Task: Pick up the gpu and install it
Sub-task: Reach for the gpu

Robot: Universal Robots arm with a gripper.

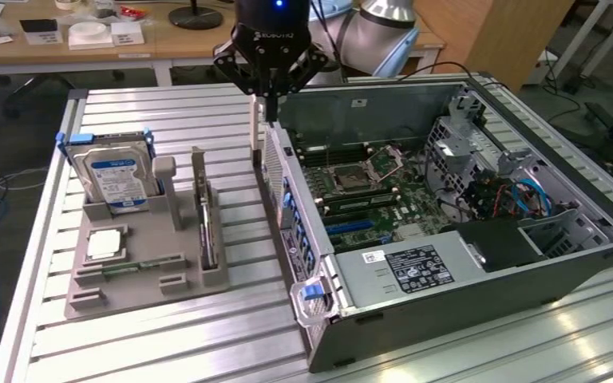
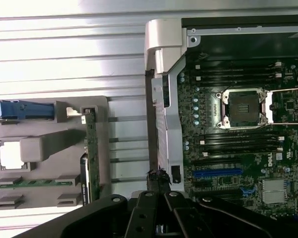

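The gpu [image 1: 207, 227] stands on edge in a slot of the grey holder [image 1: 141, 291] on the exterior view's left; in the wrist view its thin edge [image 2: 91, 158] runs along the holder [image 2: 54, 124]. My gripper [image 1: 269, 108] hangs high above the open computer case's left wall [image 1: 285, 199], well apart from the gpu. Its fingertips meet in a point with nothing between them, and in the wrist view the gripper [image 2: 159, 177] sits over the case's rear panel. The motherboard [image 1: 365, 183] lies exposed, with a blue card slot [image 2: 216, 173].
A silver hard drive with a blue-white label [image 1: 115, 179], a square processor [image 1: 104, 243] and a green memory stick [image 1: 125, 267] also sit in the holder. The case [image 1: 498, 271] fills the right of the slatted metal table [image 1: 179, 343]. A desk [image 1: 93, 40] stands behind.
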